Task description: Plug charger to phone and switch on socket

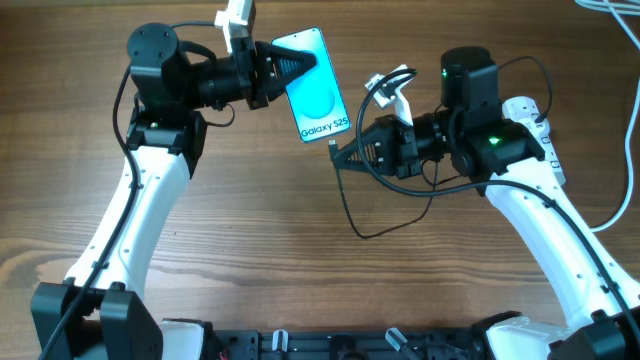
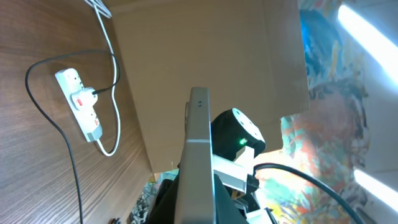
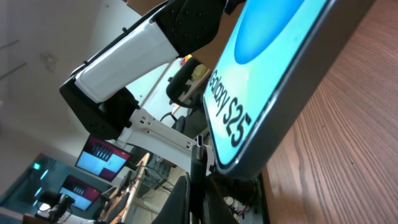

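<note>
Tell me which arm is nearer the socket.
Right. The right arm sits beside the socket, partly hiding it. The left arm is on the table's far side, holding the phone.

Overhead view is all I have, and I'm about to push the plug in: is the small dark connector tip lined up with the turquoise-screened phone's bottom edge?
Observer: In the right wrist view the small dark connector tip sits right beside the bottom edge of the turquoise-screened phone; whether it is in the port I cannot tell.
Operator: And the power strip? I barely see it.
Observer: The left wrist view shows the white power strip on the wooden table, a white plug with a black cable in it.
Operator: Its switch?
Observer: A red switch shows beside that plug; on or off I cannot tell.
</note>
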`<action>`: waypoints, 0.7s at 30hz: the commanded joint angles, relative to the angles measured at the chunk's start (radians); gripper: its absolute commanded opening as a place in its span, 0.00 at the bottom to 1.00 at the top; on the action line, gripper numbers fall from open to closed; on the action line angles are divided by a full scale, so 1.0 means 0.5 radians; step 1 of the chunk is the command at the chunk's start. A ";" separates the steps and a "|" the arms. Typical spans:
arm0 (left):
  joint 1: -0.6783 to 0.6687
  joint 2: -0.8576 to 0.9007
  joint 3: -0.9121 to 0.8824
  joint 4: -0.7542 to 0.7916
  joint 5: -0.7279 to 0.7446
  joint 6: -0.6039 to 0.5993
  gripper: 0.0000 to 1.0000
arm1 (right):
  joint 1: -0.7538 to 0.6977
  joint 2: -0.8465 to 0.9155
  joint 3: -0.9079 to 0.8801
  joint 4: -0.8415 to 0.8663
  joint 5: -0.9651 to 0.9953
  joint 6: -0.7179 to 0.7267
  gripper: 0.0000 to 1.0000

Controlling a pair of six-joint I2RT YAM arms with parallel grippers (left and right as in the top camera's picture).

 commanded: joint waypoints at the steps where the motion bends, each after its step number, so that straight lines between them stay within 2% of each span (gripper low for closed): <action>1: -0.002 -0.031 0.018 0.021 0.072 0.085 0.04 | 0.005 -0.007 0.011 0.010 0.018 0.066 0.04; 16: -0.002 -0.031 0.019 0.021 0.068 0.076 0.04 | 0.007 -0.007 0.011 0.001 0.125 0.175 0.04; 21: -0.002 -0.031 0.018 0.021 0.067 0.077 0.04 | 0.082 -0.007 0.010 0.002 0.266 0.208 0.04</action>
